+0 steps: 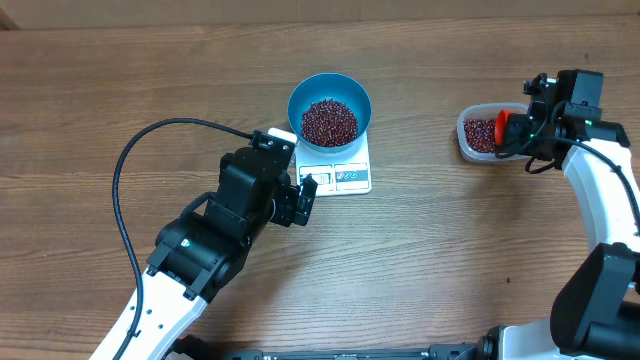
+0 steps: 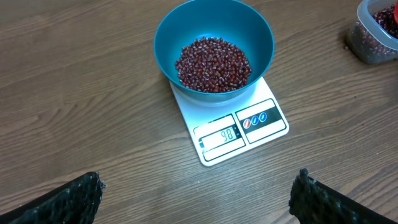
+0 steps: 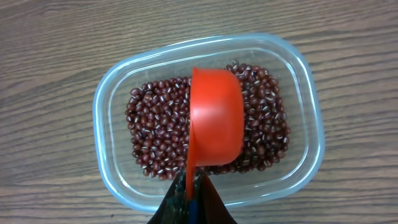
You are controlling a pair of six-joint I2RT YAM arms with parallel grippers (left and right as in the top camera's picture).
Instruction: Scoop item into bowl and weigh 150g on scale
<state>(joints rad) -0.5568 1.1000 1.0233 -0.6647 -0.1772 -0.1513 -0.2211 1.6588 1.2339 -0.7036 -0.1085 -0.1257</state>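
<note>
A blue bowl (image 1: pixel 330 108) (image 2: pixel 214 50) holding red beans sits on the white scale (image 1: pixel 345 176) (image 2: pixel 239 127), whose display reads 98. At the right a clear plastic container (image 1: pixel 478 133) (image 3: pixel 112 162) holds more red beans. My right gripper (image 1: pixel 520 128) (image 3: pixel 191 202) is shut on the handle of an orange scoop (image 1: pixel 502 127) (image 3: pixel 214 115), tipped on its side over the container's beans. In front of the scale my left gripper (image 1: pixel 308 197) (image 2: pixel 199 205) hovers open, nothing between its fingers.
A black cable (image 1: pixel 130 170) loops over the wooden table left of the left arm. The right arm's white links (image 1: pixel 610 210) run down the right edge.
</note>
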